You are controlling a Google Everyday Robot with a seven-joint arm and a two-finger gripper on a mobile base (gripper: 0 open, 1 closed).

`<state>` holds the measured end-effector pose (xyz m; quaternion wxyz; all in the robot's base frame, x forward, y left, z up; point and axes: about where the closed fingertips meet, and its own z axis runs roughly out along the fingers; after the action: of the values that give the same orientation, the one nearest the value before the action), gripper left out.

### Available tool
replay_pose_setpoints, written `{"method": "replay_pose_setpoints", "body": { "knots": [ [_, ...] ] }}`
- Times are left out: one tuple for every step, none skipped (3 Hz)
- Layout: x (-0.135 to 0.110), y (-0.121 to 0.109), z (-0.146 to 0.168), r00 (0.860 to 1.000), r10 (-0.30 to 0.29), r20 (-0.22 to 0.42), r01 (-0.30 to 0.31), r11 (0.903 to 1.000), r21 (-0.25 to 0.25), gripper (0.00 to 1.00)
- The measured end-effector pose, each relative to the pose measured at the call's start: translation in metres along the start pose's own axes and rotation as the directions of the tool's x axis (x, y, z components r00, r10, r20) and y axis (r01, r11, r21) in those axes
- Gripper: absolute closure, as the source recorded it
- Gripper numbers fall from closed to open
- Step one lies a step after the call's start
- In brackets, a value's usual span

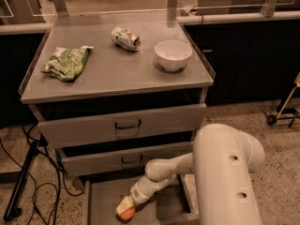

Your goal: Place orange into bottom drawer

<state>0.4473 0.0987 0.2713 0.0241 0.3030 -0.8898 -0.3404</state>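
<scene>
One gripper (126,208) around orange (128,213), bottom drawer (101,201)

Tool (125,206) low in bottom drawer (105,198), near its front edge, covering top of orange (127,214). Drawer front cut off by bottom picture edge; right side hidden behind arm (227,172). Print on can (125,38), near back edge of surface (117,81), unreadable.
</scene>
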Motion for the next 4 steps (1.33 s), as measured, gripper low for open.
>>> {"method": "replay_pose_setpoints", "body": {
  "knots": [
    [0.004, -0.012, 0.015, 0.999, 0.05, -0.009, -0.05, 0.9987, 0.007, 1.0],
    [0.001, -0.038, 0.031, 0.992, 0.126, -0.014, -0.124, 0.9884, 0.088, 1.0],
    [0.003, -0.068, 0.053, 0.978, 0.209, -0.019, -0.204, 0.9674, 0.151, 1.0],
    [0.007, -0.083, 0.064, 0.97, 0.242, -0.026, -0.234, 0.9573, 0.17, 1.0]
  ]
}}
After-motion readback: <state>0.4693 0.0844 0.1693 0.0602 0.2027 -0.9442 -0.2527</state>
